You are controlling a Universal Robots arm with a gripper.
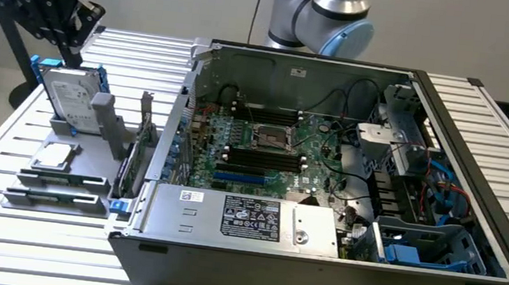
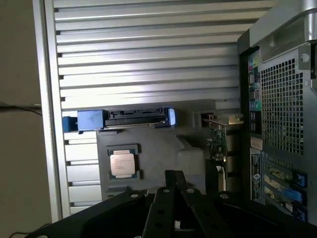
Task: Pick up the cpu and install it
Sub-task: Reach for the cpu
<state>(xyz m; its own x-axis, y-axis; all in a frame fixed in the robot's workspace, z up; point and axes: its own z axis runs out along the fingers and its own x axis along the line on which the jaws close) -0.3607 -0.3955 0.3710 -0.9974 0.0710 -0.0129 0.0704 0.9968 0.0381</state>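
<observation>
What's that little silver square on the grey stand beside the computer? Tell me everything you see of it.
That is the cpu: a small flat square chip with a silver-grey metal top and a darker rim. It lies flat, face up, in a recess of the grey holder, outside the computer case, near the hard drive in its blue bracket. Only the holder touches it; the end effector is apart from it.

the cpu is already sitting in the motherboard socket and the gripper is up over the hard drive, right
Not quite. The exterior view shows the socket empty; the cpu lies on the grey stand outside the case, near the hard drive. The gripper is up over the hard drive, as you say.
</observation>
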